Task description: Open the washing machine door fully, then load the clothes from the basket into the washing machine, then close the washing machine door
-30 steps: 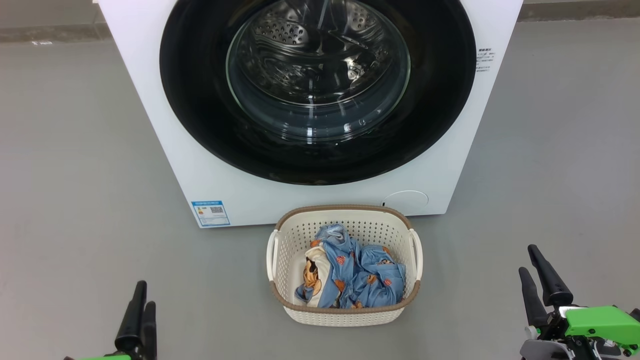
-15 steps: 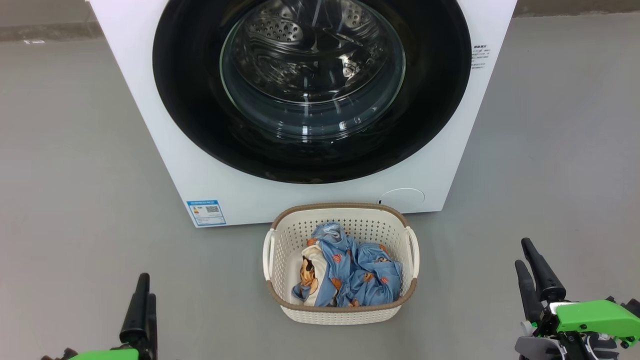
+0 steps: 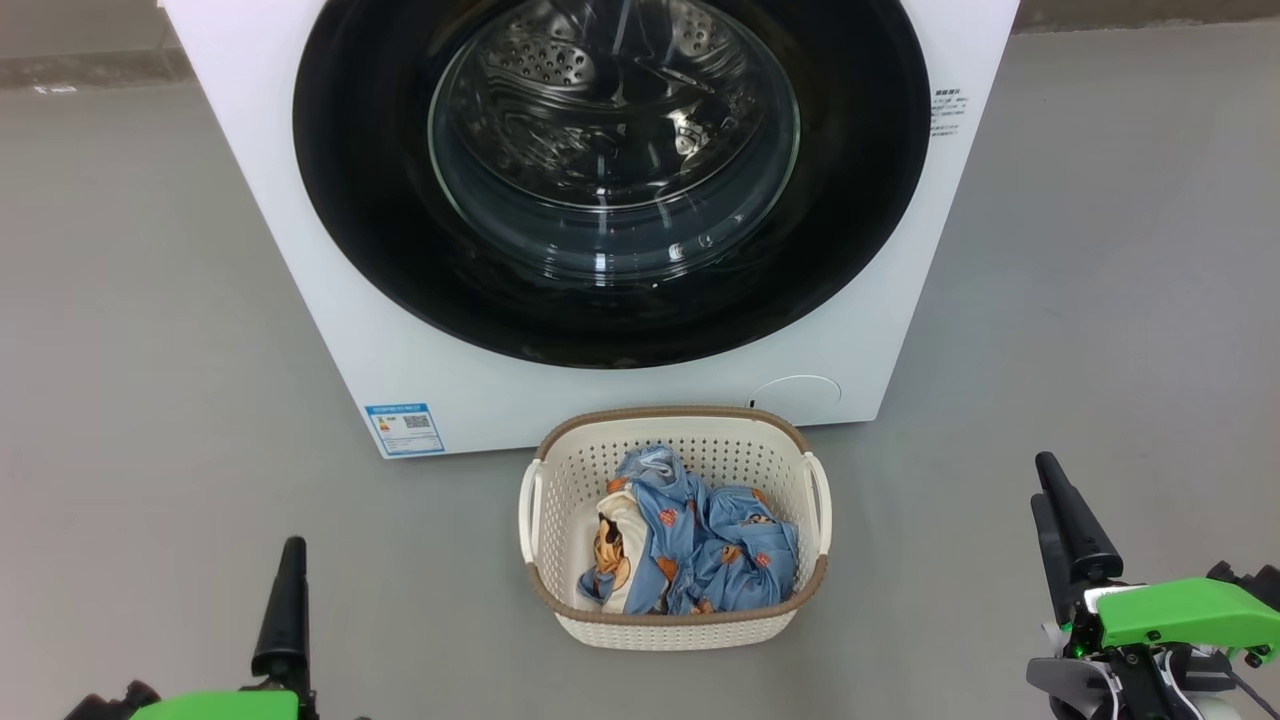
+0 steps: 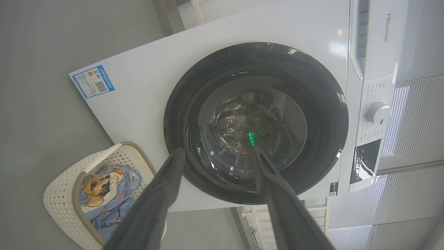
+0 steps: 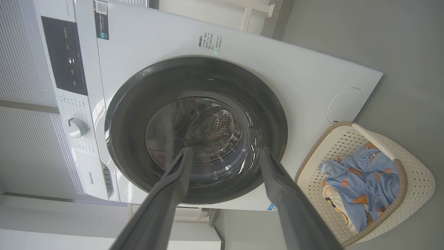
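over the last second the head view has slid slightly, shifting the washing machine (image 3: 300,300) and the basket (image 3: 670,412) a little left; that is the camera, not the things. the right gripper (image 3: 1043,480) now reaches a bit higher in that view. for the task nothing has changed: the washing machine door (image 3: 612,170) sits shut and the clothes (image 3: 700,545) lie heaped in the basket, on the floor (image 3: 150,350) just before the machine. this looks like lining up for the opening step. the left gripper (image 4: 218,150) and the right are both empty, jaws spread wide, flanking the basket and well apart from it and the door.
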